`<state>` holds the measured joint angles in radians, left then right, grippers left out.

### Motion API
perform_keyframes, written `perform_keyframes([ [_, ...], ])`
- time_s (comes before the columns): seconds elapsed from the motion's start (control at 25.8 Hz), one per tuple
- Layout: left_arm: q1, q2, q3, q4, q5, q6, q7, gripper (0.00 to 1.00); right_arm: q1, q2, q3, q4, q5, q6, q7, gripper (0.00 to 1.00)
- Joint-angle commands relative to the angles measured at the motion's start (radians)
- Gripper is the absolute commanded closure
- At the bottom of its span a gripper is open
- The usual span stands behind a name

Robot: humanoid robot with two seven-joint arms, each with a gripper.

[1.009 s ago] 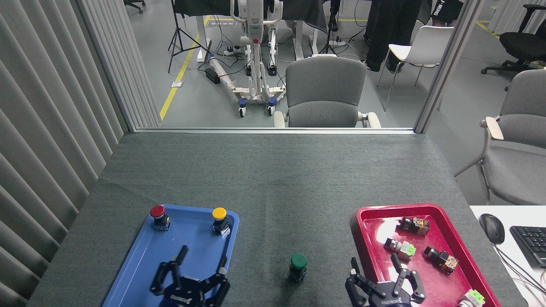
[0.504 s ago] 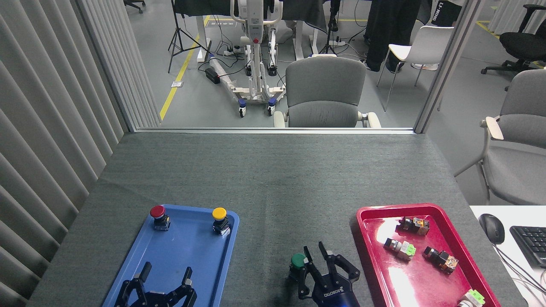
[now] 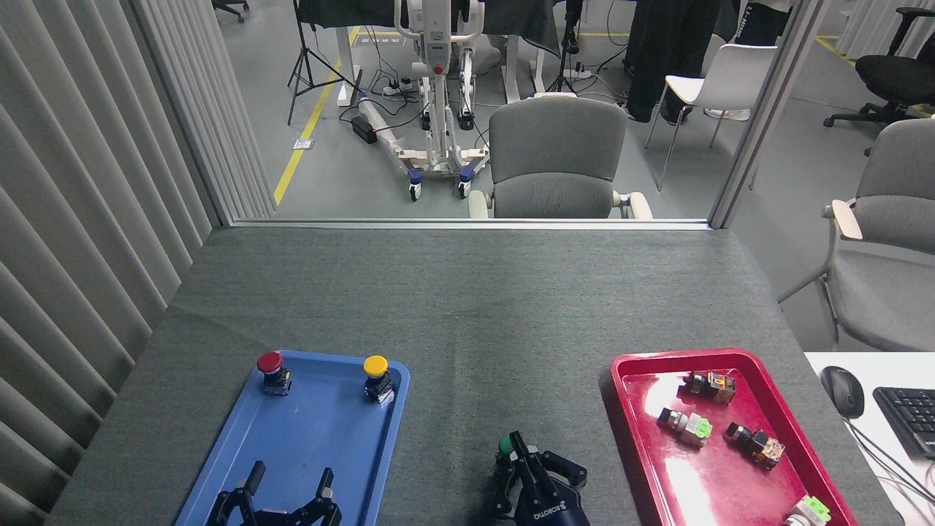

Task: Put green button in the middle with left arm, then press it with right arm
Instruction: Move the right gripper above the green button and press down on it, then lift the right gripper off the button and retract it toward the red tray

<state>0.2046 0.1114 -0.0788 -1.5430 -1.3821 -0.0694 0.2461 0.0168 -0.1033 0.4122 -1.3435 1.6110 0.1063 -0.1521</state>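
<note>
Item: small push-button with round dark-green mushroom cap on short black base (image 3: 507, 446), standing upright on the bare dark-grey woven tabletop (image 3: 467, 307) in the gap between the two trays, at about 6 o'clock of the tabletop, near its front edge. Change logged against the view half a second back: right black claw gripper with white lettering (image 3: 520, 447) lower and further left, fingertip now over the cap where before it stood just beside it at 3 o'clock; fingers drawn closer together, nearly closed into a point, nothing clamped between them. Most of the green cap now hidden, only a sliver showing at the fingertip's 9 o'clock side. Left black claw gripper with jointed fingers (image 3: 288, 478) low over the near end of the flat blue plastic tray (image 3: 343, 438), at 8 o'clock of the button, fingers spread apart and empty, little moved. Judgement: placement step done, press step in hand; actual depression of the cap not discernible. Also present: red-capped button (image 3: 270, 363) and yellow-capped button (image 3: 375, 366) at the blue tray's far end; red plastic tray (image 3: 628, 409) at 3 o'clock.
</note>
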Motion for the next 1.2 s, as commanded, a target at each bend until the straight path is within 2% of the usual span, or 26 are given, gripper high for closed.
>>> perform_keyframes([
  [0.0, -0.001, -0.004, 0.001, 0.009, 0.000, 0.000, 0.001, 0.00, -0.005, 0.001, 0.000, 0.037, -0.002, 0.020, -0.003, 0.92],
  [0.35, -0.008, -0.004, 0.001, 0.017, 0.000, 0.000, 0.001, 0.00, -0.006, 0.007, 0.000, 0.076, -0.008, 0.021, -0.009, 0.90],
  [0.62, -0.010, -0.004, 0.001, 0.015, 0.000, 0.000, 0.001, 0.00, -0.021, 0.040, -0.001, 0.018, -0.023, 0.085, -0.130, 0.80],
  [0.89, -0.010, -0.016, 0.011, 0.012, 0.000, 0.002, 0.001, 0.00, -0.021, 0.040, -0.009, 0.001, -0.025, 0.099, -0.139, 0.73],
  [0.93, -0.010, -0.018, 0.013, 0.009, 0.000, 0.002, 0.001, 0.00, -0.020, 0.039, -0.012, -0.003, -0.026, 0.105, -0.139, 0.67],
  [0.97, -0.010, -0.018, 0.013, 0.009, 0.000, 0.000, 0.001, 0.00, -0.017, 0.036, -0.016, -0.013, -0.026, 0.112, -0.141, 0.54],
  [1.05, -0.010, -0.018, 0.013, 0.007, 0.000, 0.000, 0.001, 0.00, -0.009, 0.033, -0.042, -0.028, -0.046, 0.138, -0.144, 0.14],
  [1.09, -0.010, -0.018, 0.013, 0.006, 0.000, 0.000, 0.001, 0.00, 0.000, 0.033, -0.072, -0.037, -0.059, 0.144, -0.150, 0.01],
  [1.16, -0.010, -0.016, 0.016, 0.001, 0.000, 0.000, 0.001, 0.00, 0.031, 0.028, -0.136, -0.048, -0.069, 0.135, -0.155, 0.01],
])
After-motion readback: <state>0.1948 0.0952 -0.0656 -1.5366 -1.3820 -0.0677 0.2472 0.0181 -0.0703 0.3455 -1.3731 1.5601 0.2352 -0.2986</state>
